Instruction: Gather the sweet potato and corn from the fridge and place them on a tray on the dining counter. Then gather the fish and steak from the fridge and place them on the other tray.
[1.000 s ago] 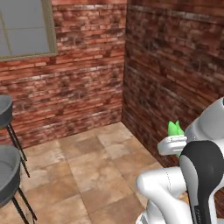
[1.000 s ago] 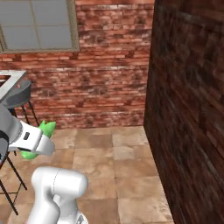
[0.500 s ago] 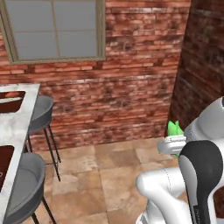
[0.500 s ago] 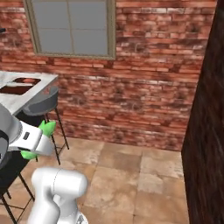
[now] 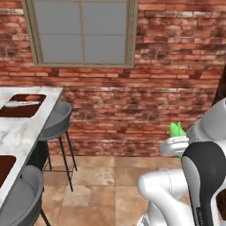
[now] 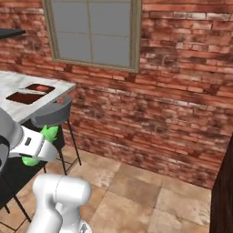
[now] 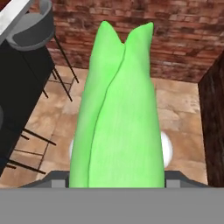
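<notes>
Carrying the bright green pointed-husk corn [image 7: 117,109] is my step in hand, with the white arm's end effector [image 5: 175,142] clamped around it, held above the tiled floor [image 6: 136,191]. Ahead to my left runs the white grey-veined marble bench [image 5: 20,128] with a flat dark reddish-brown tray [image 5: 22,106]. I judge it best to keep the husk level and clear the grey stools [image 5: 57,121] before lowering.
</notes>
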You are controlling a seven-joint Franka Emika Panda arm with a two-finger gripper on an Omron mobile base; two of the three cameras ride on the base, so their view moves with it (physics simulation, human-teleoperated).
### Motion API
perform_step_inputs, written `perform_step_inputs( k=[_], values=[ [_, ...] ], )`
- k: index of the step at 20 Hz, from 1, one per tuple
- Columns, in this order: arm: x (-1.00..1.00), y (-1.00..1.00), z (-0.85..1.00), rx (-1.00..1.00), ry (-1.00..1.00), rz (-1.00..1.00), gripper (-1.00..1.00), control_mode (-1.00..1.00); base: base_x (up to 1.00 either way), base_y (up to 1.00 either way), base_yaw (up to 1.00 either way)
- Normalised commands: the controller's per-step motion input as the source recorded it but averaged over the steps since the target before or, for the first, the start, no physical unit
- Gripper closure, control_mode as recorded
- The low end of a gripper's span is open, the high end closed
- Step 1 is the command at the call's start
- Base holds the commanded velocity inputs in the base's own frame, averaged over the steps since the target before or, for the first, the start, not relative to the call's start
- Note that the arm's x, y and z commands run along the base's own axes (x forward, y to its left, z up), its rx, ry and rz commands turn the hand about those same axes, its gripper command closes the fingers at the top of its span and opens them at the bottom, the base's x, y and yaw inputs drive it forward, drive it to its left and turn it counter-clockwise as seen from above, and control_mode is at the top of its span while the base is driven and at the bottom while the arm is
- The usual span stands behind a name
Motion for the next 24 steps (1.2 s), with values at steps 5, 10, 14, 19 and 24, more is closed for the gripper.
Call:
perform_step_inputs(
  k=[5, 10, 14, 19, 24],
  values=[
    [0.00, 0.00, 0.00, 0.00, 0.00, 0.00, 1.00, 1.00, 0.69, -0.49, 0.39],
    [0.00, 0.00, 0.00, 0.00, 0.00, 0.00, 1.00, 1.00, 0.71, -0.46, 0.39],
    [0.00, 0.00, 0.00, 0.00, 0.00, 0.00, 1.00, 1.00, 0.75, -0.43, 0.40],
    [0.00, 0.00, 0.00, 0.00, 0.00, 0.00, 1.00, 1.00, 0.75, -0.43, 0.40],
    [0.00, 0.00, 0.00, 0.00, 0.00, 0.00, 1.00, 1.00, 0.73, -0.40, 0.41]
  ],
)
